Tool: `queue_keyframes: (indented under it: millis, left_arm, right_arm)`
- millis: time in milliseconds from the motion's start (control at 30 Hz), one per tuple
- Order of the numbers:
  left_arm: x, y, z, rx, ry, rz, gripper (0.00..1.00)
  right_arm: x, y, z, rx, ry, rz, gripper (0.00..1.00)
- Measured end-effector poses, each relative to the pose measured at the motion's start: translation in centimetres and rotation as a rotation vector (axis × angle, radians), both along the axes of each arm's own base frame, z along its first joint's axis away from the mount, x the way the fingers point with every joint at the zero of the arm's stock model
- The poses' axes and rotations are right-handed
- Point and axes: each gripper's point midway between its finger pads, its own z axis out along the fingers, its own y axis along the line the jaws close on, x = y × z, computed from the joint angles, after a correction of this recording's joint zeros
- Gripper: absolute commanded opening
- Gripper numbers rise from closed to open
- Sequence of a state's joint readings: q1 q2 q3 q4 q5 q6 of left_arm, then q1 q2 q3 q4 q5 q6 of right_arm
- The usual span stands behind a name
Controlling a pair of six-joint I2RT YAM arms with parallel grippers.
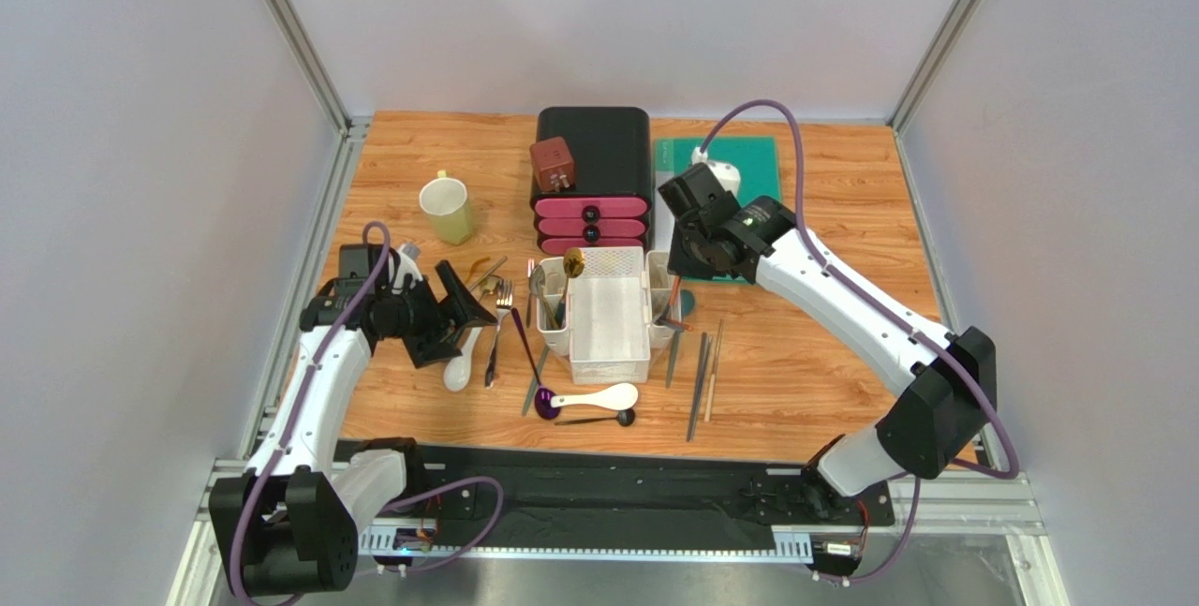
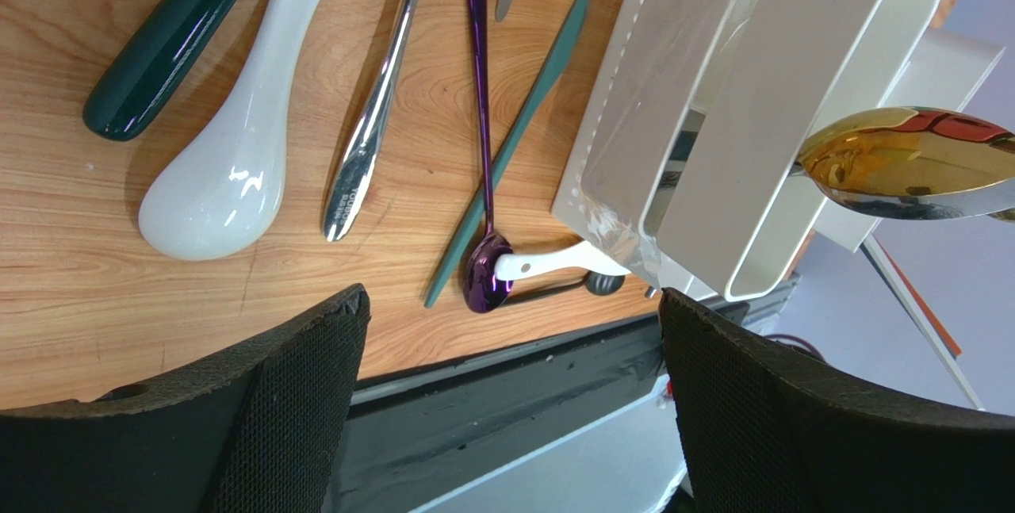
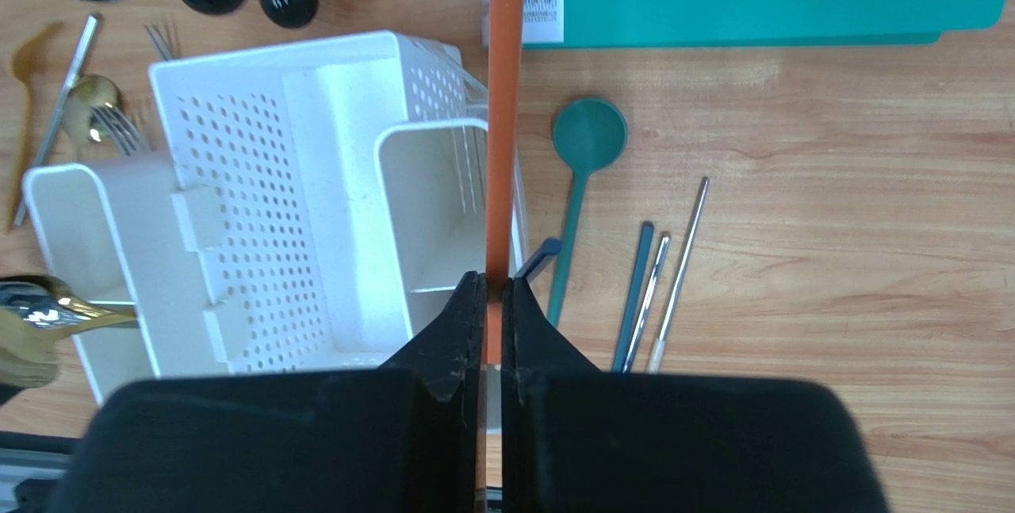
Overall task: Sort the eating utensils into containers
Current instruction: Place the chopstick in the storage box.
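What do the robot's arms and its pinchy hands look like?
Each arm, left arm and right arm, has smooth white tube-shaped links joined by chunky black joints. A purple cable loops along each one. The left gripper and right gripper are black, with two wedge-shaped fingers whose insides look rough and grainy.

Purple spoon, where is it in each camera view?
Top external: purple spoon lies just left of the white caddy, bowl lowest.
Left wrist: centre, bowl lowest.
Right wrist: not in it.
Shared landmark: the white caddy.
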State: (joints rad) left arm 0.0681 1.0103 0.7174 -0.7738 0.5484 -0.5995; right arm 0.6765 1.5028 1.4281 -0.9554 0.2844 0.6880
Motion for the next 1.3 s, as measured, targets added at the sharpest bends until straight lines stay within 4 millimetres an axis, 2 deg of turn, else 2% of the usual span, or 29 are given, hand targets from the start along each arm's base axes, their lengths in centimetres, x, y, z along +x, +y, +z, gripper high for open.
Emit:
queue_keyframes:
  millis: [67,167,300,333,400,467,567,867,1300]
  left_arm:
    - [0.0,0.0,0.0,0.001,-0.003,0.0,0.96]
    - [0.0,0.0,0.1,0.0,-0.004,0.0,0.96]
    - [0.0,0.0,0.1,0.001,-0.005,0.0,0.96]
    - [0.0,0.0,0.1,0.0,-0.005,0.0,0.96]
    - [0.0,0.0,0.1,0.001,-0.005,0.0,0.96]
    - [0.0,0.0,0.1,0.001,-0.005,-0.001,0.96]
    - [0.0,0.0,0.1,0.001,-0.005,0.0,0.96]
    - [0.0,0.0,0.1,0.001,-0.006,-0.001,0.96]
    - [0.0,0.0,0.1,0.001,-0.009,-0.001,0.96]
  right_arm:
    - [-0.6,0.1,-1.4,-0.018,0.019,0.012,0.0]
    - [-1.3,0.6,-2.3,-0.026,0.026,0.037,0.0]
    - [-1.6,1.3,-2.5,-0.02,0.008,0.055,0.01]
    - [-1.6,1.5,-2.3,-0.014,-0.001,0.057,0.05]
    - [-1.5,1.7,-1.9,-0.003,-0.021,0.058,0.19]
    - [-1.4,1.8,-1.7,0.009,-0.035,0.055,0.27]
    - [-1.5,1.7,-1.8,0.003,-0.037,0.055,0.31]
    - [-1.5,1.5,-2.1,-0.005,-0.033,0.054,0.35]
    - [-1.5,1.4,-2.5,-0.017,-0.035,0.061,0.34]
